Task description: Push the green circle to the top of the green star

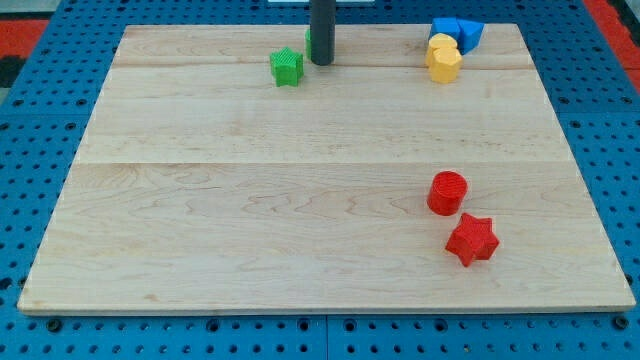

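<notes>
Tip just right of green star, green circle mostly hidden, no jaws, no writing.

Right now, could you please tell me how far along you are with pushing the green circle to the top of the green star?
Done: my tip has reached the view's top edge of the wooden board, just right of the green star-shaped block.
In hand: a green sliver shows at the rod's left edge, probably the green circle; the rod hides most of it.
Left: moving it above the star. It currently sits up and to the right.
</notes>
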`<state>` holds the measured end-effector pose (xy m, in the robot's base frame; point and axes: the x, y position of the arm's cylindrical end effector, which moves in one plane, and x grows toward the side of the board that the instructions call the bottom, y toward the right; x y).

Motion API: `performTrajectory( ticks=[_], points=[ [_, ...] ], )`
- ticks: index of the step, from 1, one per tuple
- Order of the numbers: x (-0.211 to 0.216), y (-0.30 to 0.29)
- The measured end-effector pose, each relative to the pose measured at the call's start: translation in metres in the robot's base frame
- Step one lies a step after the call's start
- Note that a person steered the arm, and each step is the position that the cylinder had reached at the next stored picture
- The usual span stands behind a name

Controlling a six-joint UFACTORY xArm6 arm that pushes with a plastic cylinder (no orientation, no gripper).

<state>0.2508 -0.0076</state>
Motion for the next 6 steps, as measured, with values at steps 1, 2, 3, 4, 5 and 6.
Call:
performTrajectory(
  ticks=[1,2,3,4,5,6],
  points=[
    [0.005,0.019],
    [-0.001,0.059],
    [-0.033,0.036],
    [-0.041,0.018],
    [-0.040,0.000],
    [0.002,0.040]
  ],
)
